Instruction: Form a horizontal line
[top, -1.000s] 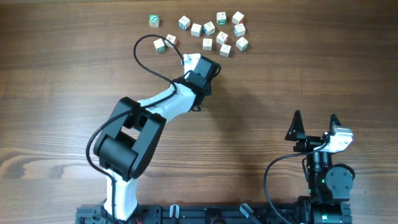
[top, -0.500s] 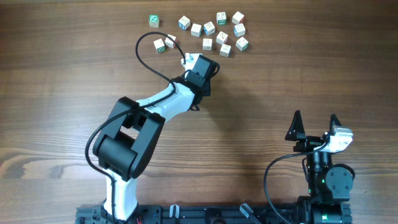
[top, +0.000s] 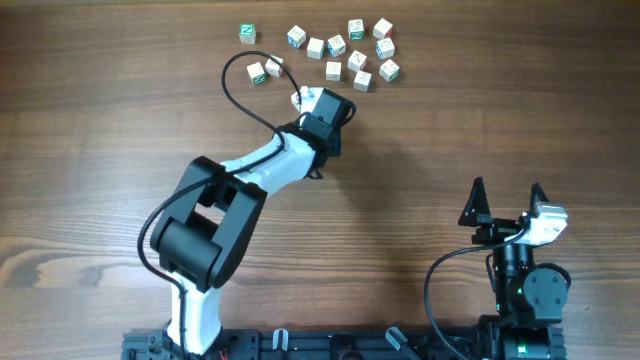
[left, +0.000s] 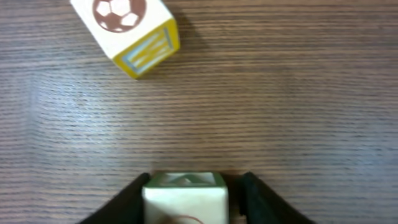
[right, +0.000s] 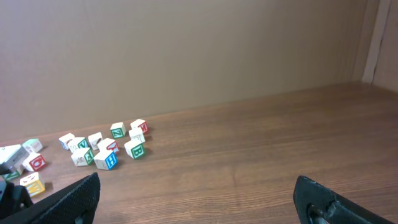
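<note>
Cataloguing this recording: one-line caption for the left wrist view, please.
White cube between the fingers of the left claw, a football-marked cube beyond it on the wooden table.

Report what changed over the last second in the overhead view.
Nothing visibly moved. The left gripper hangs at the same spot below the scattered cubes, which lie as before. The right gripper stays parked, jaws open. The left wrist view now shows a cube between the open fingers, a gap on one side.
</note>
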